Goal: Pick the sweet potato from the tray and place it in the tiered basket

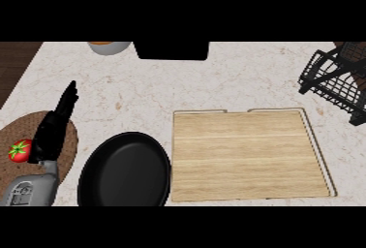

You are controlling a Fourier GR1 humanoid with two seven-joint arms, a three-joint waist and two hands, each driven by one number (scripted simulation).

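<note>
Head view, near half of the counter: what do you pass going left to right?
Tomato on the round woven mat → left robot hand, fingers straight, pointing up → black pan → wooden tray, nothing on it → black wire basket, farther back at the right edge.

The tiered basket (336, 80) runs off the right edge, so only its black wire left part shows, and what lies inside cannot be told; a bowl (109, 47) at the top is cut to its lower rim; the dark box (172, 50) beside it is cut likewise; the pan (125, 170) loses its near edge at the bottom; the left hand (53, 128) hides part of the woven mat (28, 145); the tomato (20, 150) is in full view just left of the hand.
</note>
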